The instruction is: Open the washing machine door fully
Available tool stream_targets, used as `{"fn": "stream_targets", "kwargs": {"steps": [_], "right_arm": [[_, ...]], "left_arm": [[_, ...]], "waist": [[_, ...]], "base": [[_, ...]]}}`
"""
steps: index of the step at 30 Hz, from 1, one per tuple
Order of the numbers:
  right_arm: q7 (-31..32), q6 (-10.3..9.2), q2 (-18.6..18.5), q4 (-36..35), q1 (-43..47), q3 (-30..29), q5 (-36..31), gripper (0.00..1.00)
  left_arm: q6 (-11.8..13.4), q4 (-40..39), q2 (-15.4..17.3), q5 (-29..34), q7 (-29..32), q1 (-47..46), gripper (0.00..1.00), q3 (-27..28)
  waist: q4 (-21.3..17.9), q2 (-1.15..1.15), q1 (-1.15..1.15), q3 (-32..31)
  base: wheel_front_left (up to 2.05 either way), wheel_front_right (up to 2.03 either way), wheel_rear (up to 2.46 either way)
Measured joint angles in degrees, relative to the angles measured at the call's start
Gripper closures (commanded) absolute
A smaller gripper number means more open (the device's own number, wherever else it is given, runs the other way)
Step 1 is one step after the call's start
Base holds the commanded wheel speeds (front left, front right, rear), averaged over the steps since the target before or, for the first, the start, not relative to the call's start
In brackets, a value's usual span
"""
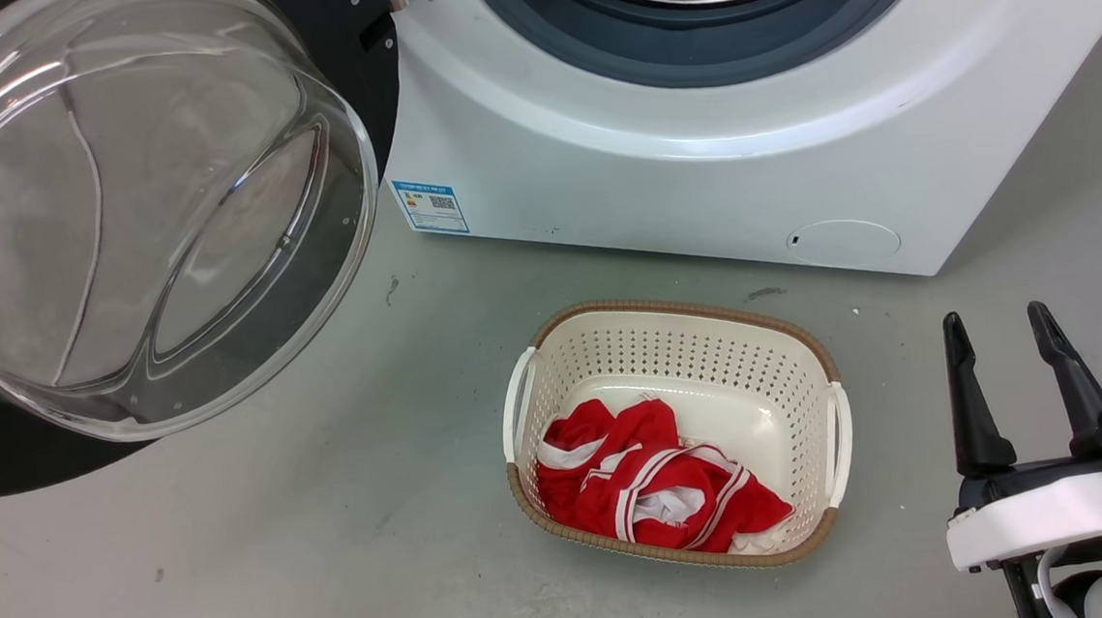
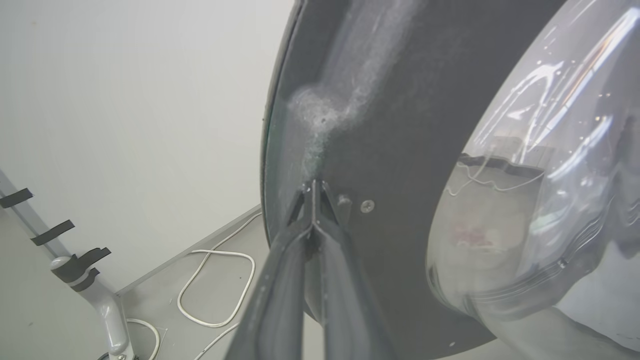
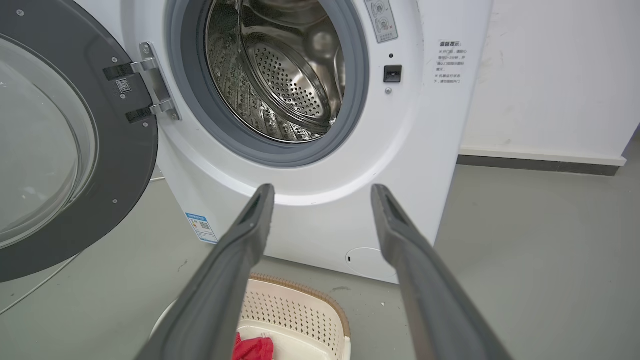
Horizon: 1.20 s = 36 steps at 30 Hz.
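The washing machine door (image 1: 137, 212) stands swung wide off the white washing machine (image 1: 697, 173), hanging from the metal hinge (image 3: 150, 82) at the left edge of the machine's front – its clear glass bowl bulges out towards the head camera. In the left wrist view the door's (image 2: 400, 150) black inner ring is right at the left gripper (image 2: 314, 192), whose two fingers are pressed together with their tips against that ring, just beside a small screw (image 2: 367, 206); I cannot tell if anything is pinched between them. The right gripper (image 1: 996, 315) hangs well apart from the door, fingers spread and empty – in its own wrist view it (image 3: 322, 189) points at the machine's front below the bare steel drum (image 3: 280, 75), with the door (image 3: 60, 150) off to the left. On the grey floor (image 1: 287, 560) before the machine's front edge stands a cream basket (image 1: 668, 315) holding a red and white cloth (image 1: 651, 486). A white cable (image 2: 215, 285) loops on the floor by the wall, beyond the door's rim.
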Motion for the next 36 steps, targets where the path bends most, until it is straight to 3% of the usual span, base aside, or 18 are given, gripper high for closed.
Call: {"fn": "stream_targets", "kwargs": {"steps": [11, 17, 25, 26, 28, 36], "right_arm": [[-1.0, 0.00, 0.0, 2.4, 0.8, 0.3, 1.6, 0.00], [-1.3, 0.00, 0.0, 3.2, 1.8, 0.8, 2.3, 0.00], [-1.3, 0.00, 0.0, 3.5, 2.8, 1.3, 2.4, 0.00], [-1.2, 0.00, 0.0, 3.5, 2.9, 1.3, 2.4, 0.00], [-1.0, 0.00, 0.0, 3.5, 3.0, 1.5, 2.4, 0.00], [-0.5, 0.00, 0.0, 3.2, 3.0, 2.1, 1.9, 0.00]], "left_arm": [[-0.7, -6.4, -4.3, 5.6, 0.0, 5.7, 1.00, 0.9], [0.3, -14.2, -11.8, 8.0, 0.0, 12.6, 1.00, -1.2], [-1.3, -18.1, -17.7, 9.5, 0.0, 16.5, 1.00, -6.6], [-1.4, -18.6, -18.1, 9.5, 0.0, 16.4, 0.74, -7.3], [-1.9, -19.1, -18.6, 9.6, 0.0, 16.4, 0.00, -8.4], [-3.5, -20.4, -18.9, 11.8, 0.0, 14.3, 0.00, -11.3]], "waist": [[0.1, 0.00, 0.00, -4.5], [0.1, 0.00, -0.01, -7.6], [-1.1, 0.00, -0.01, -9.7], [-1.4, 0.00, -0.01, -9.9], [-2.0, 0.00, 0.00, -10.1], [-4.8, 0.00, -0.01, -11.0]], "base": [[0.00, 0.00, 0.00], [0.00, 0.00, 0.00], [0.00, 0.00, 0.00], [0.00, 0.00, 0.00], [0.00, 0.00, 0.00], [0.00, 0.00, 0.00]]}}
